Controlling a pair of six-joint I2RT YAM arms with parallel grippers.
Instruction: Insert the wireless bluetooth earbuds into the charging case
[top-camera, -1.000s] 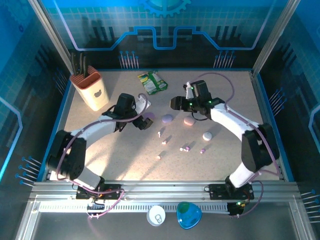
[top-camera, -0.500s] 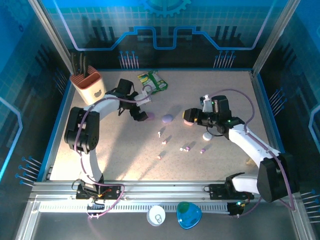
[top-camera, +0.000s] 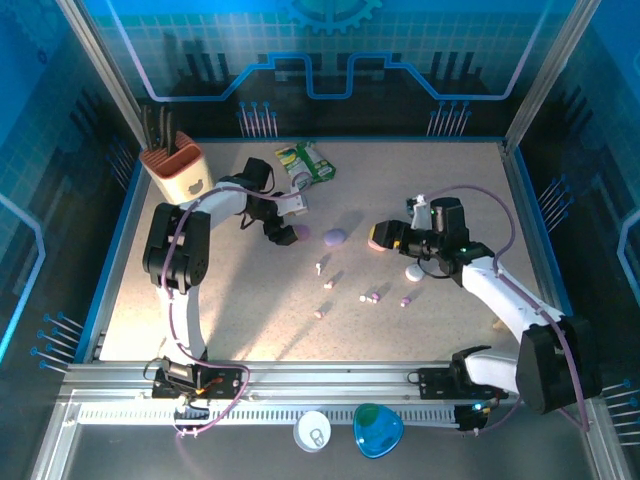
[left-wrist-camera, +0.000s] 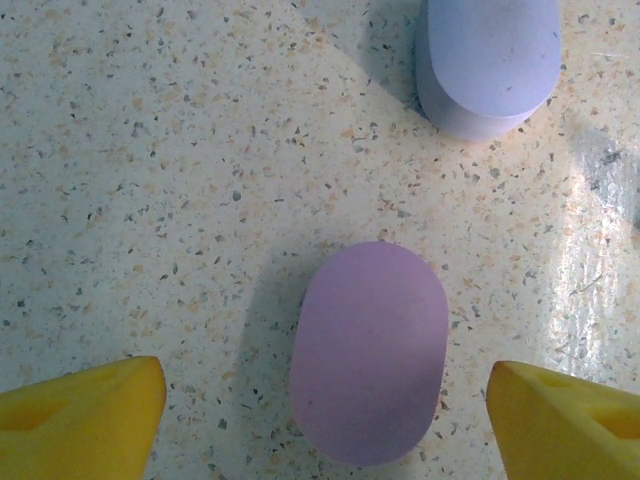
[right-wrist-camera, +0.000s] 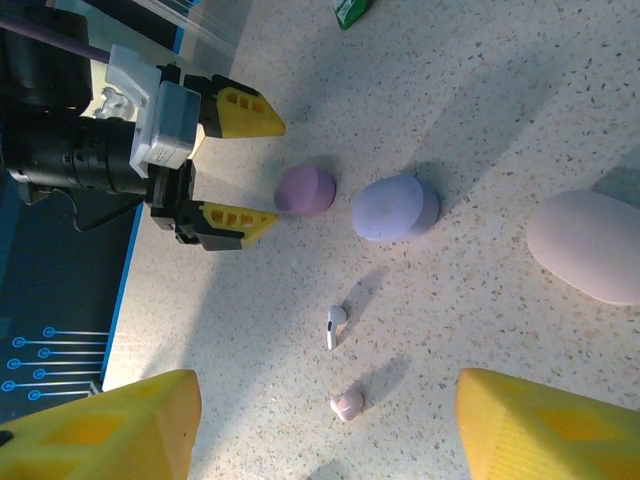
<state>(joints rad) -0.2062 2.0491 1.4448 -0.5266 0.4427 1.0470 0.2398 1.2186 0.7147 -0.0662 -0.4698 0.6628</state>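
The earbuds (top-camera: 328, 284) lie loose on the tabletop (top-camera: 240, 310) near its middle, two of them close together, at about 5 o'clock from the purple case (left-wrist-camera: 370, 350) in the top view. None is in a case yet. From the right wrist, a white earbud (right-wrist-camera: 334, 325) and a pink earbud (right-wrist-camera: 347, 404) sit just ahead of the right pincer (right-wrist-camera: 328, 420), which is spread wide with nothing in it.

The left pincer (right-wrist-camera: 270, 170) is also released. Its yellow fingers (left-wrist-camera: 80, 410) stand at 3 and 9 o'clock of the purple case, with bare tabletop showing on each side. The lilac case (left-wrist-camera: 488, 60) lies near, at 1 o'clock, and the pink case (right-wrist-camera: 590, 245) is farther off.

The earbuds look tiny, hard, glossy and very light, so they would likely squirt out of a hard pinch. A gentle hold across the bulb, stem free, seems best. The purple case looks shut, smooth and rounded, so it will probably slide. Gripping it across its long flat flanks, low down, seems safest.
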